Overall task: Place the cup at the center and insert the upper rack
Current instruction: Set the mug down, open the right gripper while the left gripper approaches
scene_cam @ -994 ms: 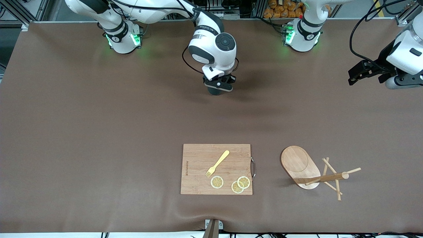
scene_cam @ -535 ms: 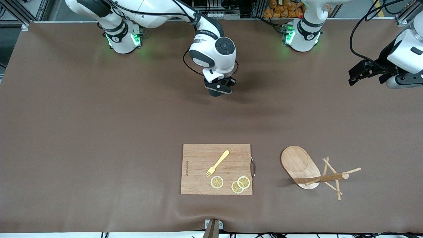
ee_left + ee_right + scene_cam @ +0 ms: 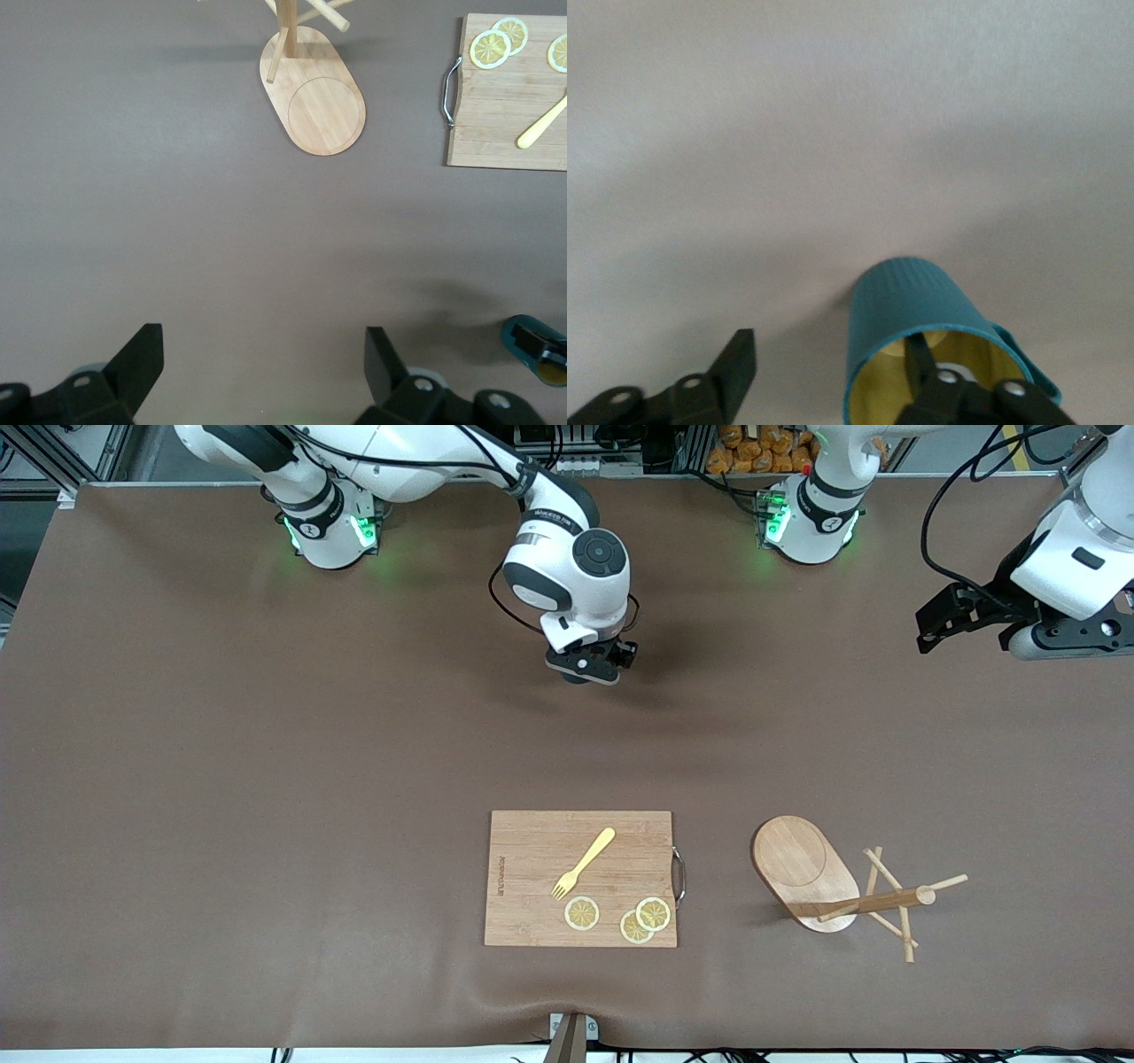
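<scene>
Nearest the camera the rack (image 3: pixel 837 881) stands upright on the counter (image 3: pixel 266 779), while farther off the right gripper (image 3: pixel 585 670), fingers apart, straddles the standing cup's (image 3: pixel 908 332) wall, and the left gripper (image 3: pixel 266 372) waits open above the counter.
</scene>
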Robot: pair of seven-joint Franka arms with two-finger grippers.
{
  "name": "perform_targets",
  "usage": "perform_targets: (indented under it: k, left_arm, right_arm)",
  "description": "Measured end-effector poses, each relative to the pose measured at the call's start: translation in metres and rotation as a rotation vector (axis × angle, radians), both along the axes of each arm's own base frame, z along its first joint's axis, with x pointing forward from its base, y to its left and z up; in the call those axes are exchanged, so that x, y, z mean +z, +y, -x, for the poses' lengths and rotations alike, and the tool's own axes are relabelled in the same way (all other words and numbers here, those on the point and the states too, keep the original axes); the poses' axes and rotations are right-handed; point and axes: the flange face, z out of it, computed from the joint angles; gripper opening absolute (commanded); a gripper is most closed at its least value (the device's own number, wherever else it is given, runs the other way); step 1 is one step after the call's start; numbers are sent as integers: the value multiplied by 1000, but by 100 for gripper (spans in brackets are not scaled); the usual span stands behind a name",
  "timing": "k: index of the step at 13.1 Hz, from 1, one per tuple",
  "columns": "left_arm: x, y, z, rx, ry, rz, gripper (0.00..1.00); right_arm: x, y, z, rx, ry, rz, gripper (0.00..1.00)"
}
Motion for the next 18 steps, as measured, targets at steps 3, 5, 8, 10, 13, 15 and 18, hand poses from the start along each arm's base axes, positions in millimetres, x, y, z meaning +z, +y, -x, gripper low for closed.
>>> perform_targets:
  k: [3,5,8,10,13,15,18]
  left_arm:
    - [6,-16,2,-1,-13,3,100]
    - [7,-45,9,18,-17,3,100]
    - [6,-96,23,51,-19,2,100]
    - [5,-137,39,93,-20,1,100]
    - [-7,-195,63,129,-4,-7,100]
    - [-15,-212,66,138,7,-6,100]
    - [-30,-239,73,175,12,-30,100]
  right_arm:
    - [44,-21,-29,-23,-13,-21,100]
    - [75,-48,-54,3,-28,-9,100]
    - [107,-90,-91,61,-51,3,100]
    - [130,-127,-122,85,-65,-11,100]
    - [178,-211,-171,132,-88,-19,100]
    - [206,-267,-190,179,-80,-31,100]
    - [234,-349,-206,259,-53,-21,100]
